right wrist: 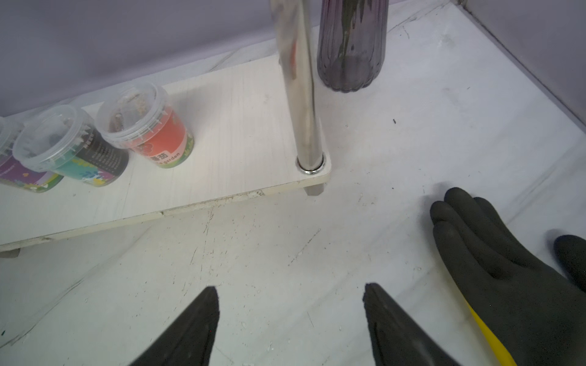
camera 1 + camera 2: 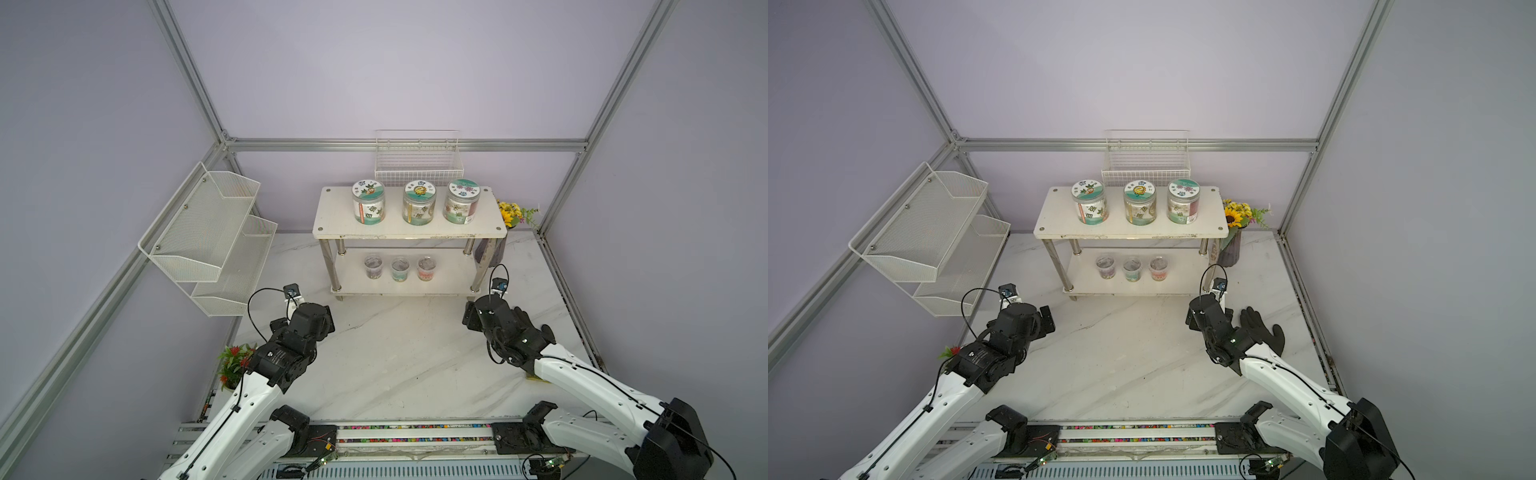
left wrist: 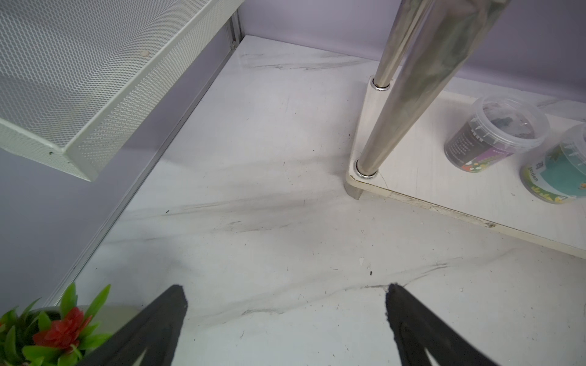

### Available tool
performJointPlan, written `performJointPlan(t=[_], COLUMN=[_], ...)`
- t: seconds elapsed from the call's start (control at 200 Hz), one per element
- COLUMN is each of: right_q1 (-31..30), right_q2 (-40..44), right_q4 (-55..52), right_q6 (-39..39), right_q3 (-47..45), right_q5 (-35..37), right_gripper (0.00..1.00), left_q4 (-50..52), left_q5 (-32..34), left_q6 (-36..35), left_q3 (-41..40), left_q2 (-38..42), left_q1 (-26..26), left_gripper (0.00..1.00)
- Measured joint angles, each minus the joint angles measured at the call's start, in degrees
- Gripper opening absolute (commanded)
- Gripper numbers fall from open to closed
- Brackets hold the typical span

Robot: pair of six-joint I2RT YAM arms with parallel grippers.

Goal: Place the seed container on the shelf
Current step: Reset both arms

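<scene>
The shelf [image 2: 332, 224] stands at the back of the marble table, also seen in a top view [image 2: 1054, 224]. Three large labelled jars [image 2: 419, 203] line its upper board. On the lower board [image 1: 241, 126] stand three small clear seed containers: a red-labelled one [image 1: 149, 126], a teal and black one [image 1: 69, 149] and a purple one [image 3: 494, 133]. My left gripper [image 3: 285, 294] hovers open over bare table, off the shelf's left front leg [image 3: 367, 164]. My right gripper [image 1: 291, 293] is open and empty in front of the right front leg [image 1: 312, 158].
A black rubber glove [image 1: 507, 272] lies on the table beside my right gripper. A purple vase [image 1: 348, 47] of sunflowers stands right of the shelf. A white mesh rack [image 2: 208, 232] hangs at the left, a wire basket [image 2: 419, 162] behind. A red-flowered plant [image 3: 57, 329] sits near my left gripper.
</scene>
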State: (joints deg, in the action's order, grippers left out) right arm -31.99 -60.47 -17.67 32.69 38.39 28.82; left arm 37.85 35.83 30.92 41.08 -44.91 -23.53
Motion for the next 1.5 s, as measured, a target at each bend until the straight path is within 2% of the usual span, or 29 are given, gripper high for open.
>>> performJointPlan(t=[0.18, 0.4, 0.64, 0.89, 1.145, 1.305, 1.5], right_q1=[7.4, 15.5, 22.5, 27.2, 31.5, 33.8, 34.2], right_q2=[2.5, 3.6, -7.6, -18.5, -24.7, -27.9, -29.7], right_q4=[2.5, 16.5, 35.1, 51.1, 66.0, 76.4, 80.3], right_q6=[-4.7, -13.6, -19.0, -21.7, -23.2, -23.9, -25.1], right_q3=[-0.7, -6.7, -11.4, -13.0, -16.8, -19.0, -19.3], right_q5=[2.0, 4.4, 4.7, 3.7, 0.9, -2.3, -6.7], right_gripper=[0.82, 0.86, 0.9, 0.91, 0.92, 0.92, 0.92], left_q4=[-5.3, -17.1, -30.8, -41.8, -52.3, -62.4, -72.9], left_q5=[1.0, 2.7, 5.4, 4.7, 2.5, 1.3, -1.1], left_q6=[-0.5, -3.6, -8.5, -11.9, -15.3, -17.7, -20.6], left_q3=[-3.6, -9.8, -15.6, -18.7, -21.8, -27.4, -31.1], left_q2=[0.9, -0.1, -2.9, -5.5, -9.2, -10.0, -15.5], left_q1=[4.3, 6.4, 9.0, 14.6, 18.0, 20.0, 21.7], left_gripper=[1.0, 1.0, 1.0, 1.0, 1.0, 1.0, 1.0])
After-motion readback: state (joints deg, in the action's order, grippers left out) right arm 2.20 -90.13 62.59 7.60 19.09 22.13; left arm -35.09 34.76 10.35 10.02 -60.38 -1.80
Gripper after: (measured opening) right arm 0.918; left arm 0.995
